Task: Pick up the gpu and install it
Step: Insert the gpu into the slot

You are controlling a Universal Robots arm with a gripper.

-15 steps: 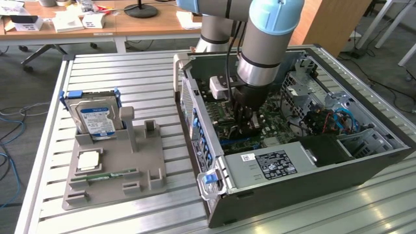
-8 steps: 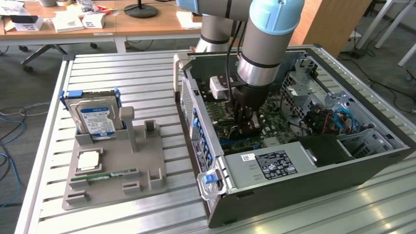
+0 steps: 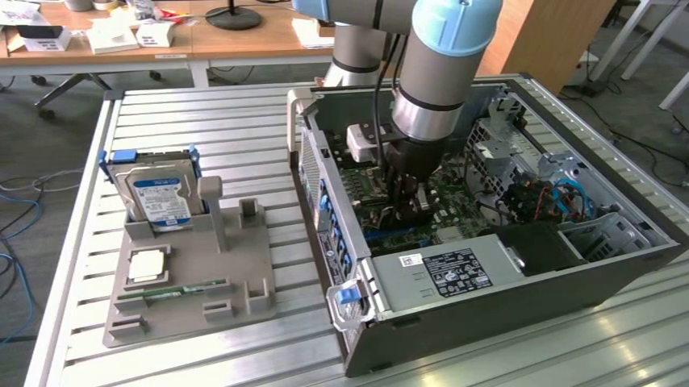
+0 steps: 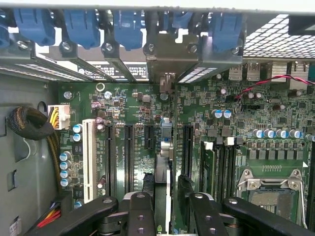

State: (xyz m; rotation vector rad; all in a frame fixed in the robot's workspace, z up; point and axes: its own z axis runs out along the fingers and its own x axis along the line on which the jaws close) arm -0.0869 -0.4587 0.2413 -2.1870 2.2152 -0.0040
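The gpu (image 4: 165, 142) stands on edge in a motherboard (image 4: 128, 103) slot inside the open PC case (image 3: 517, 282). Its silvery end bracket (image 4: 170, 61) sits against the rear slot openings under the blue clips. My gripper (image 4: 166, 182) straddles the card's top edge, one finger (image 4: 146, 179) on each side, with a narrow gap showing between each pad and the card. In the exterior view the gripper (image 3: 407, 211) reaches straight down into the middle of the case, and its fingers hide most of the card.
A silver hard drive (image 3: 160, 193) and a green RAM stick (image 3: 173, 292) sit in the grey holder (image 3: 183, 282) at the exterior view's left. Inside the case are the power supply (image 3: 447, 270), a CPU socket (image 4: 268, 189), a white slot (image 4: 88, 157) and a cable bundle (image 4: 27, 123).
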